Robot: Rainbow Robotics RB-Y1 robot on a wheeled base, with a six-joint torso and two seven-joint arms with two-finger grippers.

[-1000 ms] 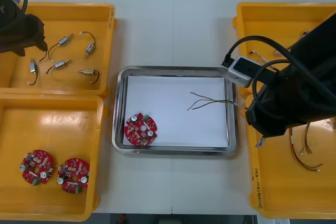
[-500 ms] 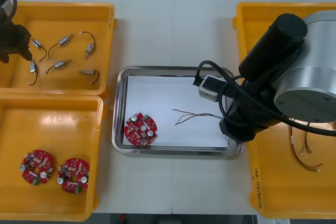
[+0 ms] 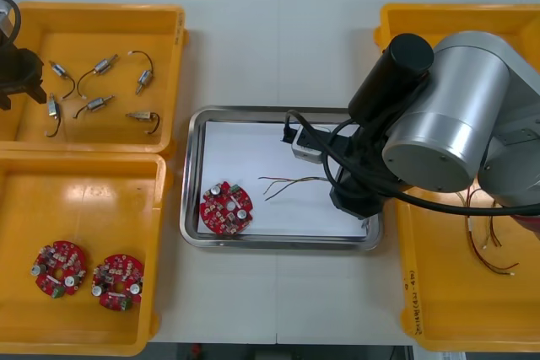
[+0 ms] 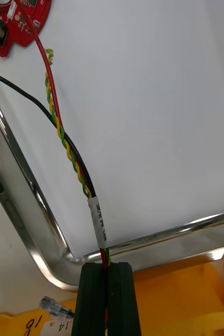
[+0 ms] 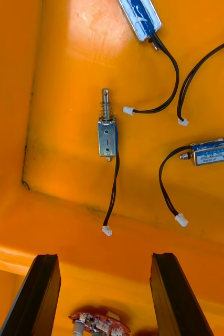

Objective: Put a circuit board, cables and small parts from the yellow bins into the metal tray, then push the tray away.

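One circuit board [image 3: 226, 208] lies at 7 o'clock in the tray [image 3: 278, 244]. Right end effector [image 4: 107, 268] pinches the cable [image 4: 64, 144] near 3 o'clock; next move is probably to release it. Left end effector [image 5: 105, 260] is wide above the small metal parts [image 5: 107, 137].

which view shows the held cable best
The right wrist view: the cable, red, black and twisted yellow-green strands, is clamped in the right gripper by the metal tray's rim. The front view shows its loose ends; the left wrist view, small metal parts past the open left gripper.
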